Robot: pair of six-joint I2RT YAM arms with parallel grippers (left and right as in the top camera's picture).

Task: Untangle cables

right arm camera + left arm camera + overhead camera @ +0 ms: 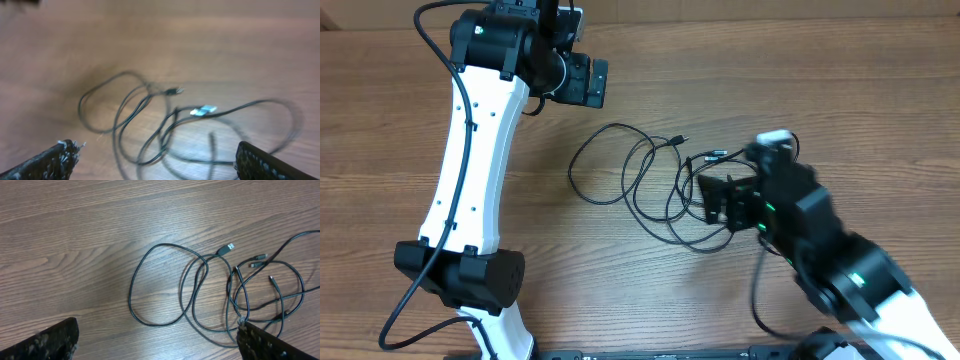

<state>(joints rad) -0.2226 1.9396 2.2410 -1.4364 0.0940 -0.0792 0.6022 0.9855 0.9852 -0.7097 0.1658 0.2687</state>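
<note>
Thin black flexible cables (206,267) lie loosely knotted near the middle of the brown wood-grain desk (840,80), with neither gripper holding them.

The cords make overlapping loops. One wide loop lies toward the left arm's side, and a denser crossing of strands and small plug ends, among them a silver-tipped plug (204,110), lies toward the right. The black right gripper (712,200) hovers high above that dense part, its fingers spread wide with nothing between them. The black left gripper (592,82), equally spread and empty, hangs nearer the far edge, apart from the cords. The likely hazard is the right gripper pinching several crossed strands at once. A pull would then drag the whole bundle, or snag a plug in a loop and cinch the knot tighter.
</note>
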